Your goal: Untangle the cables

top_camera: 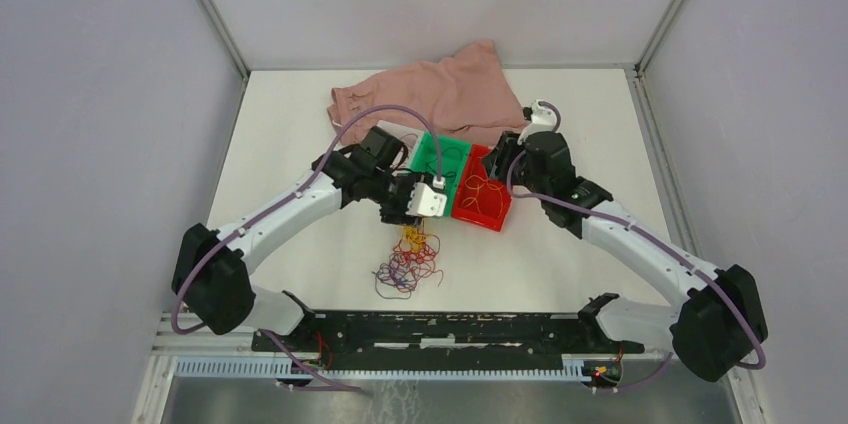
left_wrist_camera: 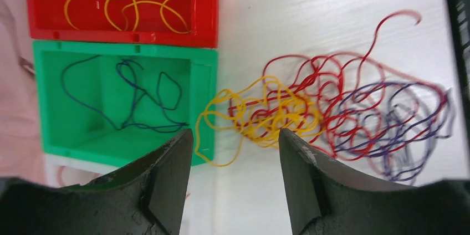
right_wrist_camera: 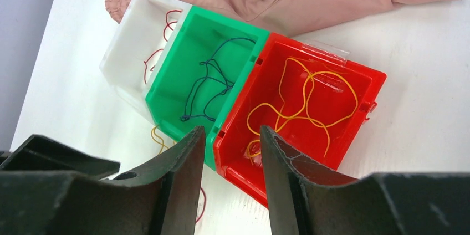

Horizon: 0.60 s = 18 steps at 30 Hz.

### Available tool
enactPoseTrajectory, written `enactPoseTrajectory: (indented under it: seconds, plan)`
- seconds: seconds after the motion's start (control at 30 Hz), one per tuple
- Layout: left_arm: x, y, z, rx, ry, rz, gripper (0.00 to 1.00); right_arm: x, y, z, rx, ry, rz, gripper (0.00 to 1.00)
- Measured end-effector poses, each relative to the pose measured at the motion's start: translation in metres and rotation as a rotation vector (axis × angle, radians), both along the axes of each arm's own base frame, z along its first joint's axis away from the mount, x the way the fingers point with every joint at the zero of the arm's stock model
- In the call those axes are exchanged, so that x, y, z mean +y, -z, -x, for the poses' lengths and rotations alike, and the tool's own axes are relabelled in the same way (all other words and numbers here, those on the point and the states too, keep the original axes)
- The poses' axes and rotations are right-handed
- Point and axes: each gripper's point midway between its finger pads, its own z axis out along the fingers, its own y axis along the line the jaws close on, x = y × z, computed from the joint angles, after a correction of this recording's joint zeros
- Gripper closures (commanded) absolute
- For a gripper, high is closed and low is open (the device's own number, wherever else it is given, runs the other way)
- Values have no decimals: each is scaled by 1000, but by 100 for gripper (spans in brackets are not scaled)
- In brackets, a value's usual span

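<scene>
Untangling partly done; most of the cables [top_camera: 408, 262] are still one clump on the bench [top_camera: 290, 144].
A few strands lie sorted: yellow in the red bin [left_wrist_camera: 205, 2], blue in the green bin [left_wrist_camera: 202, 80], red in the white bin [right_wrist_camera: 124, 46]. The red-yellow-purple clump sits just beside the bins. Left jaws hover over its yellow end, moderately apart and empty; right jaws hover over the bins, narrower and empty.

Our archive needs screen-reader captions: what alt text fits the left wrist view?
A tangled clump of red, yellow and purple cables lies on the white table, beyond the open left gripper. Beside it, a green bin holds a blue cable and a red bin holds yellow cable.
</scene>
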Motion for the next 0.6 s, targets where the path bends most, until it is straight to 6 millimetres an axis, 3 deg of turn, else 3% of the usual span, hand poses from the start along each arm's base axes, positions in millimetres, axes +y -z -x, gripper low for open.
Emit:
enactPoseTrajectory:
  seconds: [0.23, 0.6]
  plan:
    - [5, 10, -16, -277, 261, -73, 38, -4, 6, 7, 10, 8, -11, 52]
    - [-7, 29, -13, -472, 497, -108, 58, -5, 11, 11, 23, 17, -24, 52]
